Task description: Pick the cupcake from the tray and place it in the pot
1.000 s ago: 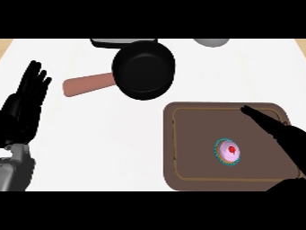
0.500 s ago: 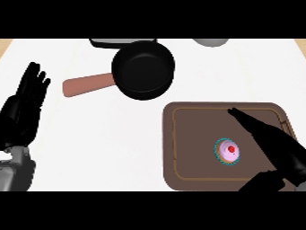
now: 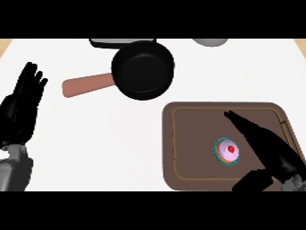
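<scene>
the light is bright and even across the white tabletop [image 3: 115,148], which looks nearly washed out, with no hot spot or glare on it. shadows are scarcely there: the pot [image 3: 143,69] and its brown handle [image 3: 88,84] throw no clear shade on the surface, so i cannot tell where the light comes from. the pot's inside is a flat black with only a faint grey sheen along its rim. both robot hands, the left [image 3: 21,108] and the right [image 3: 268,143], read as dark shapes with little inner detail. the brown tray [image 3: 181,134] is evenly lit, and the cupcake [image 3: 227,152] on it keeps its pink colour. round things look stretched taller than wide.
</scene>
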`<action>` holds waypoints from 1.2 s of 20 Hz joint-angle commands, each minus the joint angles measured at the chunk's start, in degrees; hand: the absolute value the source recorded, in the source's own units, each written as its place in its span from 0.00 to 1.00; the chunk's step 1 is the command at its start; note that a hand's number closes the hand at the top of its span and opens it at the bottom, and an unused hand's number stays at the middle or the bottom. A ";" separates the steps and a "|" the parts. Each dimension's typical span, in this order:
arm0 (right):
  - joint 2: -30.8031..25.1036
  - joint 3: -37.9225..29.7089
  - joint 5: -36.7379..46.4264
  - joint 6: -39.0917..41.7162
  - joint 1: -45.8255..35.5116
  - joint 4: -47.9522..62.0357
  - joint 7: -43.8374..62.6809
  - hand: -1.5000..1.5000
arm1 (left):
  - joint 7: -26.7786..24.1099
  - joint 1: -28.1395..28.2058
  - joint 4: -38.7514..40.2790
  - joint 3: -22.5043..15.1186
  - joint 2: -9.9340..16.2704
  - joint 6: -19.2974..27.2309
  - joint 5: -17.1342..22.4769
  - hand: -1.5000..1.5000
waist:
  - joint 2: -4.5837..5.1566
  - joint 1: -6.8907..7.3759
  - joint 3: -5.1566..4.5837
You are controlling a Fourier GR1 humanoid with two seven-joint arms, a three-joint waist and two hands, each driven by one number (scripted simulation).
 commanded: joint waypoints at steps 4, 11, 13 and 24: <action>3.63 -0.20 6.06 0.29 1.14 4.36 -2.21 0.00 | 1.99 0.22 -2.04 1.32 -0.65 -1.16 0.74 0.50 | -0.02 0.11 0.01; 3.49 -0.33 9.88 -0.11 -2.42 13.40 -12.24 1.00 | 2.04 2.00 -4.44 0.01 -1.86 -0.42 -1.80 0.50 | 0.00 0.37 0.02; 3.65 1.46 11.93 -0.42 -3.68 13.17 -14.15 1.00 | 4.00 -0.93 -3.71 0.34 -1.47 0.22 -1.99 0.50 | 0.01 0.26 0.03; 5.54 0.63 17.80 0.81 2.38 8.78 -18.18 1.00 | -0.05 -1.32 2.24 2.36 -2.63 -2.17 -1.80 0.50 | -0.01 -0.14 -0.01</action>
